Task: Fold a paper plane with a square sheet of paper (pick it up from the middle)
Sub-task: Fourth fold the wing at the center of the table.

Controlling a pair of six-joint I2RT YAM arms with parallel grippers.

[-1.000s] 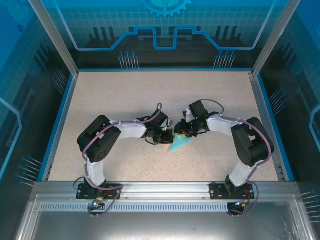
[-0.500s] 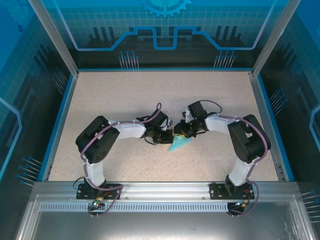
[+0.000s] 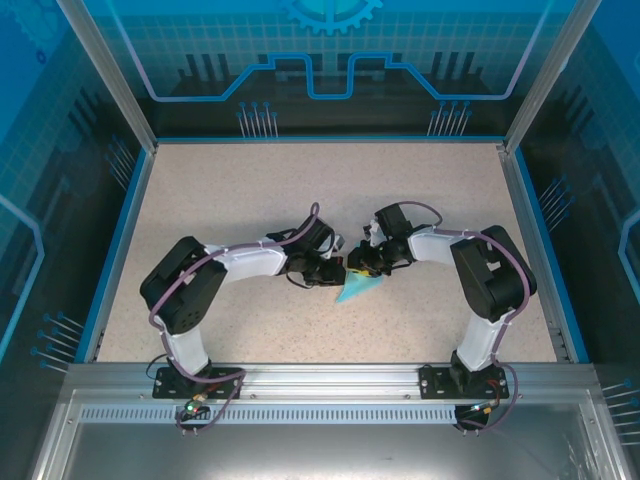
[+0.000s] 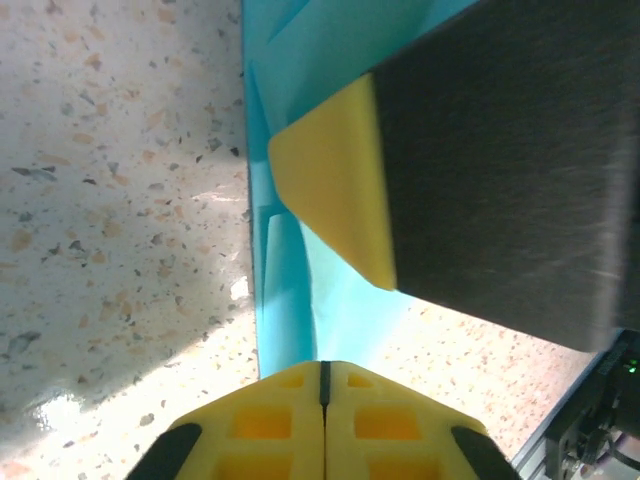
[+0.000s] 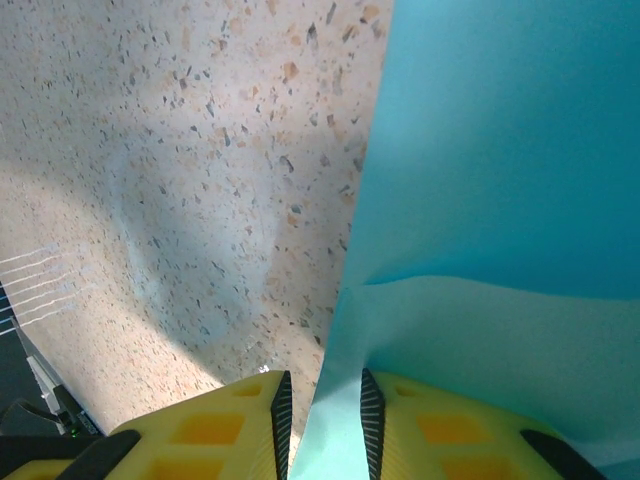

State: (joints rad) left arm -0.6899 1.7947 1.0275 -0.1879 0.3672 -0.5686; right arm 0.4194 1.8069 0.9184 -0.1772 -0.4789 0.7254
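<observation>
The square sheet of paper [image 3: 362,290] lies folded into a light-blue pointed wedge at the table's middle, its tip toward the near left. My left gripper [image 3: 338,272] meets it from the left. In the left wrist view its yellow fingertips [image 4: 322,372] are shut at the edge of the paper [image 4: 290,320], with no blue showing between them. My right gripper [image 3: 357,268] comes in from the right, and one of its fingers [image 4: 330,180] hangs over the paper. In the right wrist view the right gripper [image 5: 324,385] is open around a raised flap of paper [image 5: 500,200]. The flap touches the right pad only.
The speckled beige table [image 3: 250,200] has a blue rim and transparent walls on three sides. An aluminium rail [image 3: 330,380] with both arm bases runs along the near edge. Both arms bend inward, elbows out toward the sides.
The left arm's elbow has swung out to the left and the right arm's elbow has shifted slightly inward. Both grippers and the paper stay in nearly the same place.
</observation>
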